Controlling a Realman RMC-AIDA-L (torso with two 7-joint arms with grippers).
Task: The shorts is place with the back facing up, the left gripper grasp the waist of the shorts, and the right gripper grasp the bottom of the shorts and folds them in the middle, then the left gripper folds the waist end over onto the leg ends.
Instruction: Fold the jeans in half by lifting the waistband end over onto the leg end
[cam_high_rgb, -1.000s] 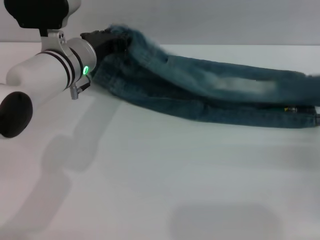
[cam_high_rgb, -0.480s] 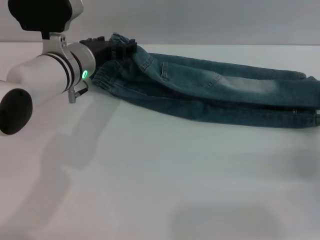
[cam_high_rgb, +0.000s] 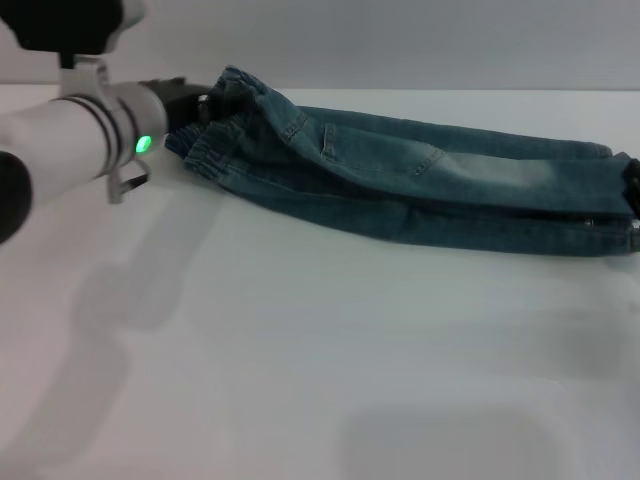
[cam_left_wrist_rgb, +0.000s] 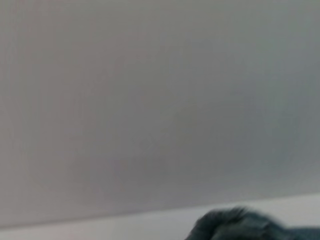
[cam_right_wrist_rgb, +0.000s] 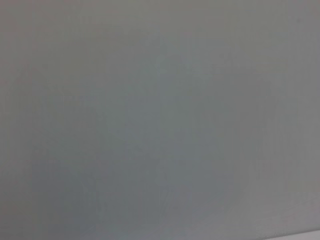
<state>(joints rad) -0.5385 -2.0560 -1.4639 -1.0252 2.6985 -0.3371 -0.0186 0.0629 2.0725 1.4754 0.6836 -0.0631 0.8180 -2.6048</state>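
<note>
The blue denim shorts (cam_high_rgb: 420, 180) lie folded lengthwise across the back of the white table (cam_high_rgb: 300, 350), one patch pocket facing up. The ruffled waist (cam_high_rgb: 212, 140) is at the left end, with part of it bunched up higher. My left gripper (cam_high_rgb: 203, 103) sits at the waist, open and holding no cloth. In the left wrist view a dark lump of the shorts (cam_left_wrist_rgb: 240, 227) shows. The leg ends (cam_high_rgb: 605, 205) reach the right edge, where a dark shape (cam_high_rgb: 632, 185), likely my right gripper, touches them. The right wrist view shows only grey wall.
Behind the table stands a plain grey wall (cam_high_rgb: 400, 40). The white tabletop stretches in front of the shorts toward me, with only the arm's shadow on it.
My left arm has drawn back to the left. The lifted waist has dropped and the shorts have settled flat. A dark shape now shows at the leg ends.
</note>
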